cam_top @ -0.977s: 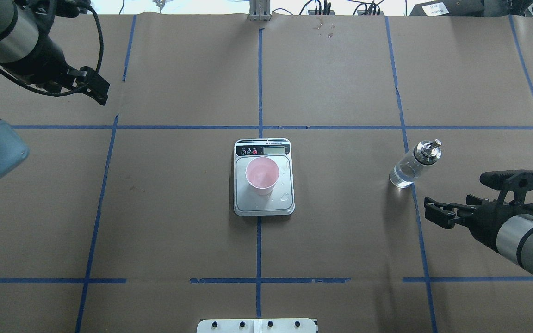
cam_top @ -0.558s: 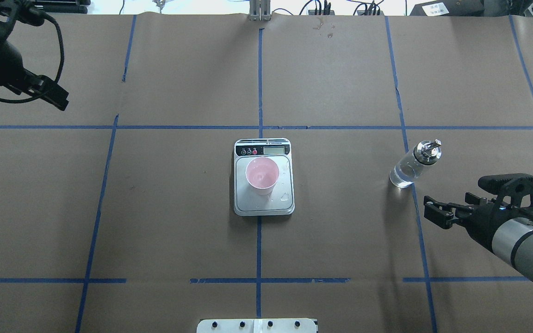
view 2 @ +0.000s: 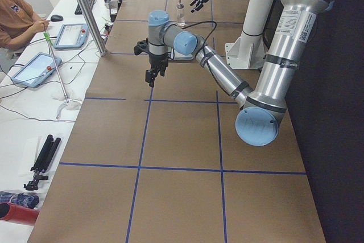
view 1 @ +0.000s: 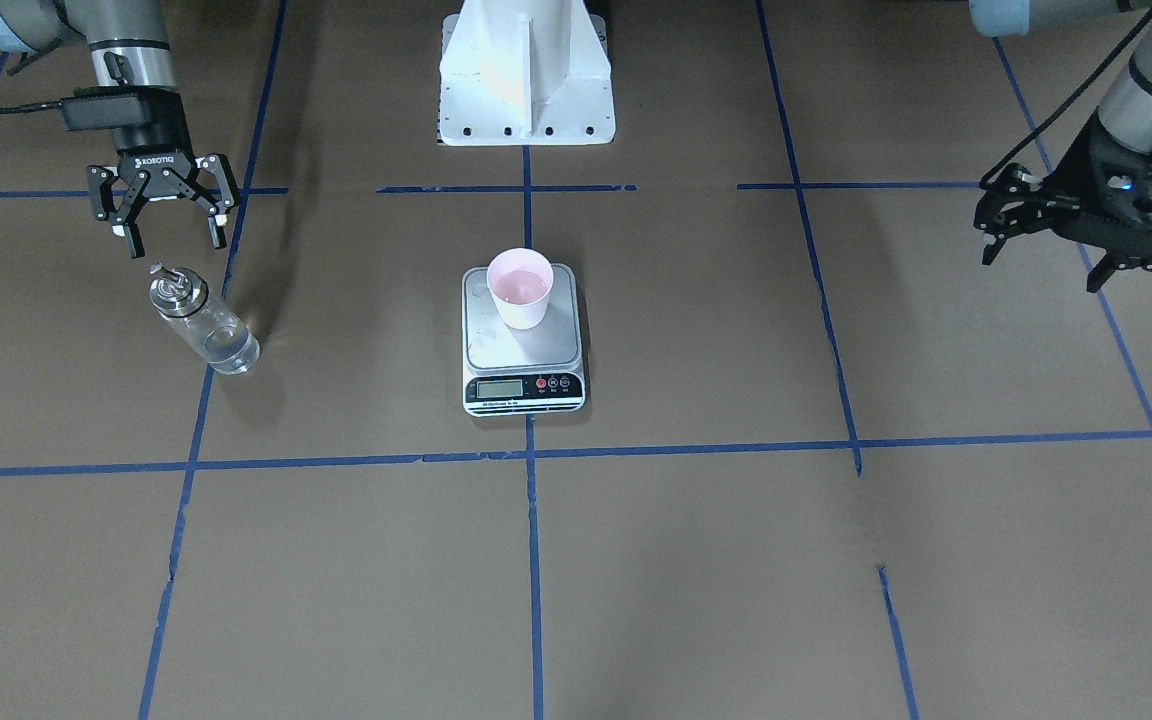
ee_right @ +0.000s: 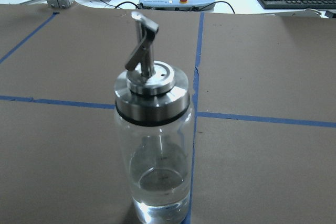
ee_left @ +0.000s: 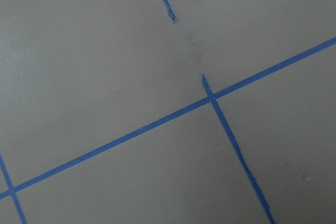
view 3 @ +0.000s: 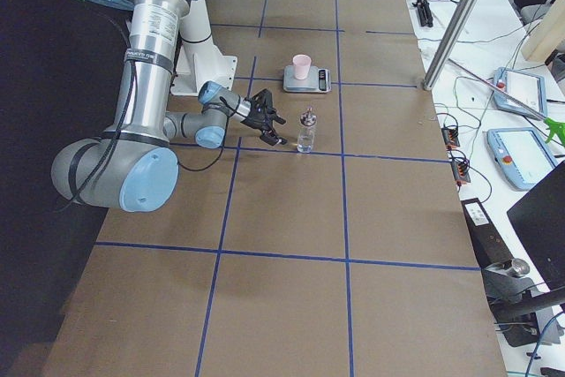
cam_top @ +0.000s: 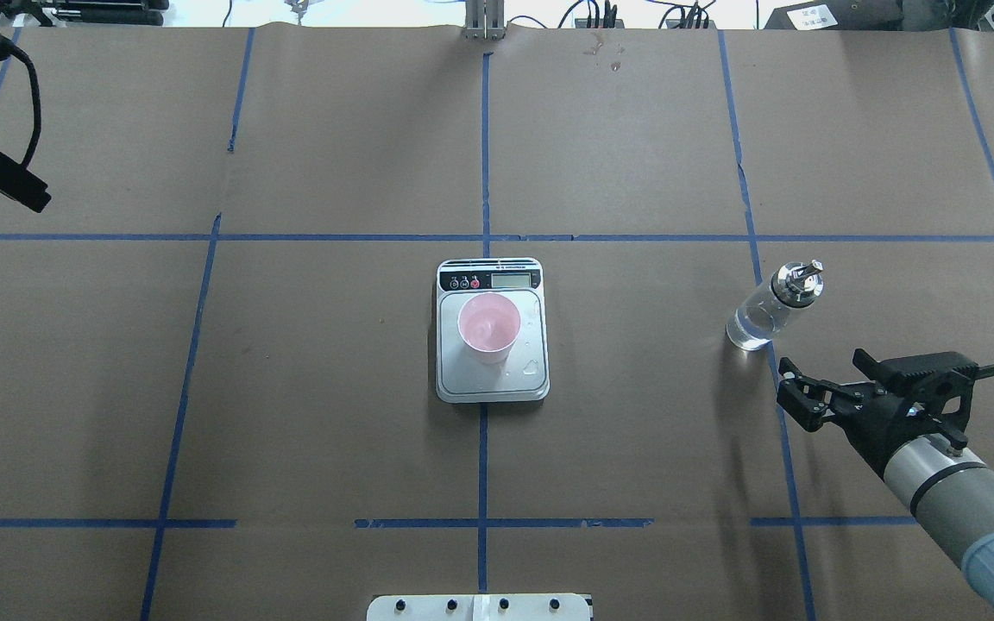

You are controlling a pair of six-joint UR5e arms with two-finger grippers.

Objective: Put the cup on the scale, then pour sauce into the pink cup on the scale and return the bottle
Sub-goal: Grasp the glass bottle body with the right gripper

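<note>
"Scale (cam_top: 467,379) in the middle of the tabletop (cam_top: 635,431), and the pink cup (cam_top: 489,326) is standing upright on its steel platform. A few droplets (cam_top: 531,368) lie on the metal beside the cup."

"And the bottle (cam_top: 769,309)?"

"Upright on the tabletop, well apart from the scale, out on the robot's right, on a blue tape line (cam_top: 743,172). The silver spout cap is on, and the clear sauce (ee_right: 160,192) fills only the bottom part of the glass."

"Is anything gripping it?"

"No. The right gripper (view 1: 175,245) hangs near it, a little farther from the scale and closer to the robot's base. Its fingers are spread wide and clear of the glass. Its wrist camera looks straight at the bottle."

"What about the other arm?"

"The left gripper (view 1: 1040,272) is far out on the scale's opposite side, above bare tabletop. Its fingers are spread too, with nothing between them."
</note>
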